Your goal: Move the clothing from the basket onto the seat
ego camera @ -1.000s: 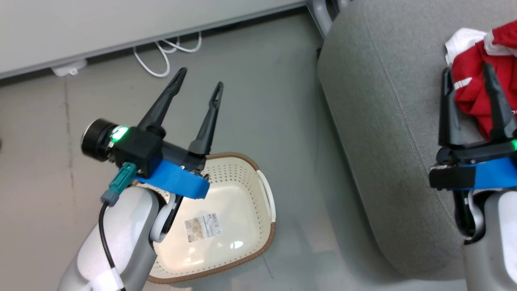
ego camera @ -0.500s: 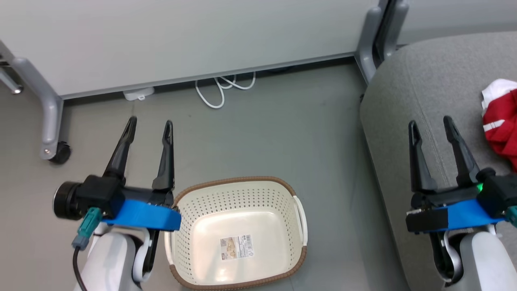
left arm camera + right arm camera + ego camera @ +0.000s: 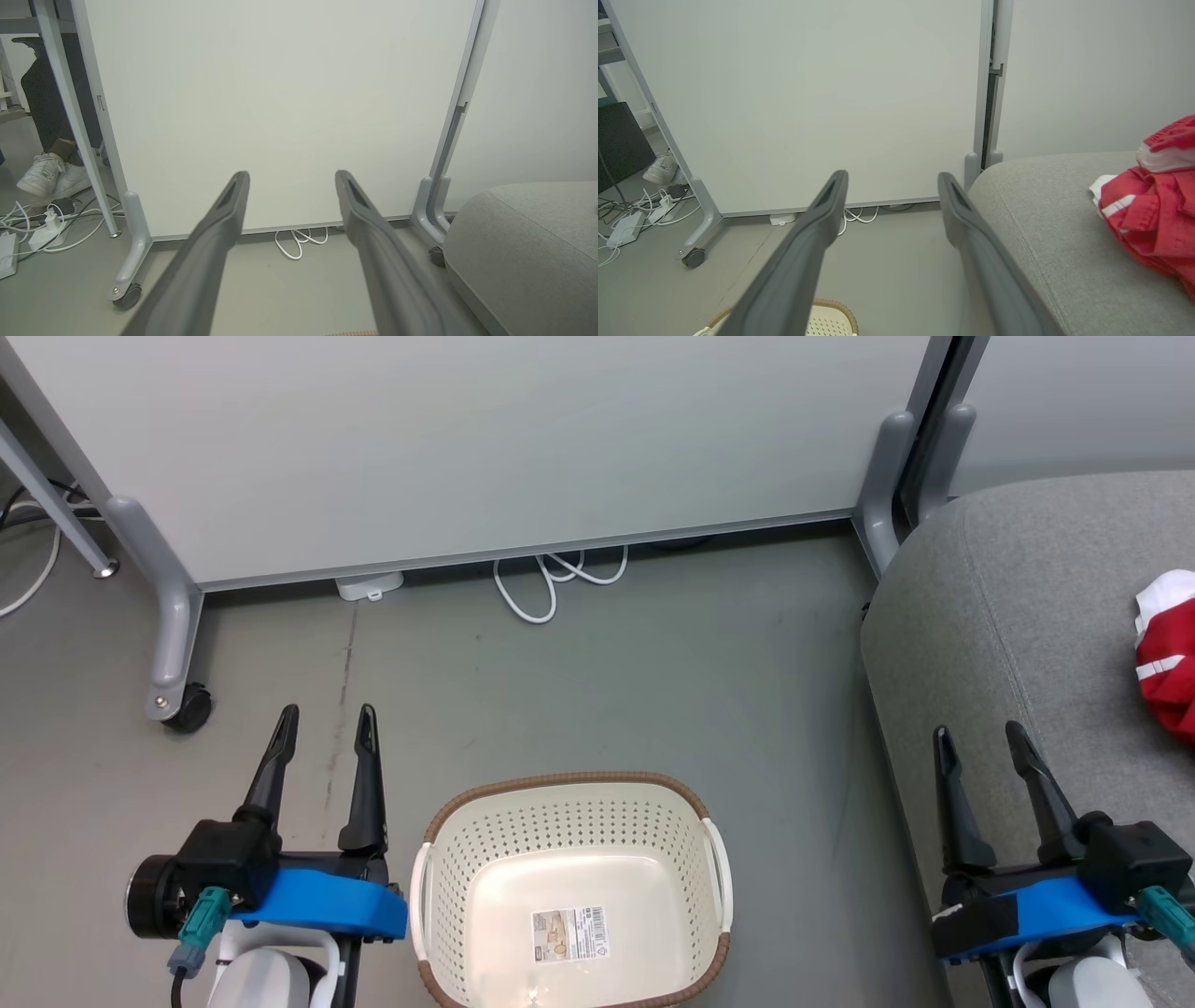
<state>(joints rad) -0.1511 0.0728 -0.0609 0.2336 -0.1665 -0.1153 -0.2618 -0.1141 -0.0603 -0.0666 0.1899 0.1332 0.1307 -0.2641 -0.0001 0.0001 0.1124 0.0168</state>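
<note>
The cream basket (image 3: 485, 821) with its brown rim stands on the floor at the bottom centre of the head view, holding only a paper label. Red clothing (image 3: 1167, 663) with white trim lies on the grey seat (image 3: 1008, 607) at the right edge; the right wrist view shows the clothing (image 3: 1153, 210) on the seat (image 3: 1045, 219). My left gripper (image 3: 325, 721) hangs open left of the basket, nothing between its fingers. My right gripper (image 3: 980, 735) is open above the seat's left edge, apart from the clothing. A sliver of basket rim (image 3: 836, 310) shows in the right wrist view.
A white partition panel (image 3: 467, 439) on grey castor legs (image 3: 173, 635) stands ahead, with a white cable (image 3: 551, 588) coiled at its foot. Cables and a power strip (image 3: 42, 228) lie left, beside a person's white shoes (image 3: 51, 172).
The head camera has swung up and left, so the whole picture shifted. The right gripper has drawn back from the clothing, which stays on the seat. Both grippers stay open.
</note>
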